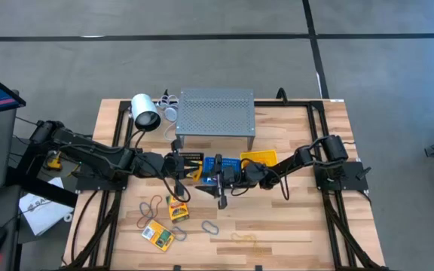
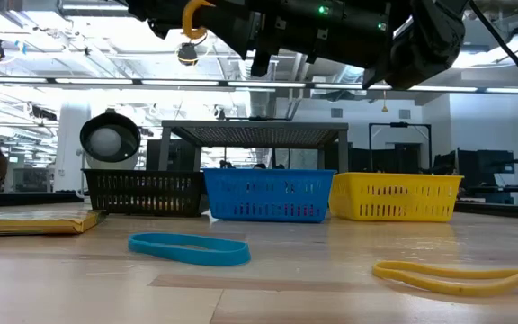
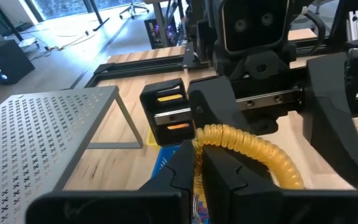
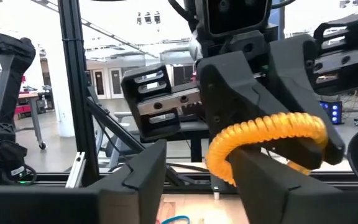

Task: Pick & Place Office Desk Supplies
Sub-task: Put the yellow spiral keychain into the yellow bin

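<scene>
A yellow coiled loop (image 3: 247, 146) is in the air over the blue basket (image 1: 228, 162), held by my left gripper (image 3: 197, 171), which is shut on it. The loop also shows in the right wrist view (image 4: 266, 127) and near the top of the low view (image 2: 193, 13). My right gripper (image 4: 204, 180) faces the left one from the table's right. It is partly open, with its fingers on either side of the loop. Crayon-like packs (image 1: 178, 208) (image 1: 158, 235) and band loops (image 1: 153, 205) lie flat on the table near the front. My left gripper pinches the coiled loop between its two fingers at one stretch of the coil (image 3: 199, 149). The fingers are about level and come from the table's left. The loop is lifted clear of the table and baskets, and the rest of it arcs out past the fingertips toward my right gripper.
Black (image 2: 142, 191), blue (image 2: 268, 193) and yellow (image 2: 394, 196) baskets stand in a row in front of the grey perforated shelf (image 1: 215, 111). A white lamp-like cylinder (image 1: 145, 113) lies at the far left. A blue band (image 2: 187, 247) and a yellow band (image 2: 457, 274) lie near the front.
</scene>
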You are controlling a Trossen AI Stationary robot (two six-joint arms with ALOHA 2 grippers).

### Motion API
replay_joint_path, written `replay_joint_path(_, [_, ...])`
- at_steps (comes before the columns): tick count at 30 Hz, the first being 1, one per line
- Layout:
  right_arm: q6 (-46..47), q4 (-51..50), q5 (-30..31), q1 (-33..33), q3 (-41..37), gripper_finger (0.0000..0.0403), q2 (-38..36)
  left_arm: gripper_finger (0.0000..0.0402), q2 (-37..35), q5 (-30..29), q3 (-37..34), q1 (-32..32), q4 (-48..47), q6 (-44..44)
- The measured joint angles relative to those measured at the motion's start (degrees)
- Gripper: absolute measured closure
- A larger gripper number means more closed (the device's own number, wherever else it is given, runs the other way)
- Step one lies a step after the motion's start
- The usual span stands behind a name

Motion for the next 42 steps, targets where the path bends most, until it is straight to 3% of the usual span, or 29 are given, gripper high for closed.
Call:
replay_joint_path(12, [3.01,-0.12,0.0,-0.81,0.0,0.0391,0.0,0.0392,0.0,0.0,0.0,0.0,-0.02,-0.11])
replay_joint_path(24, [2.97,-0.13,-0.01,-0.78,0.0,0.0398,0.0,0.037,0.0,0.14,0.0,0.0,-0.1,-1.54])
replay_joint_path(30, [2.85,-0.12,-0.03,-0.76,0.0,0.04,0.0,0.0344,0.02,3.3,-0.02,0.0,-1.2,-1.68])
replay_joint_path(34, [2.84,-0.11,-0.06,-0.76,0.0,0.0401,0.0,0.0308,0.02,3.37,-0.02,0.01,-1.43,-1.68])
replay_joint_path(42, [2.84,-0.11,-0.19,-0.74,0.0,0.0402,0.0,0.0188,0.02,3.27,-0.02,0.02,-1.49,-1.64])
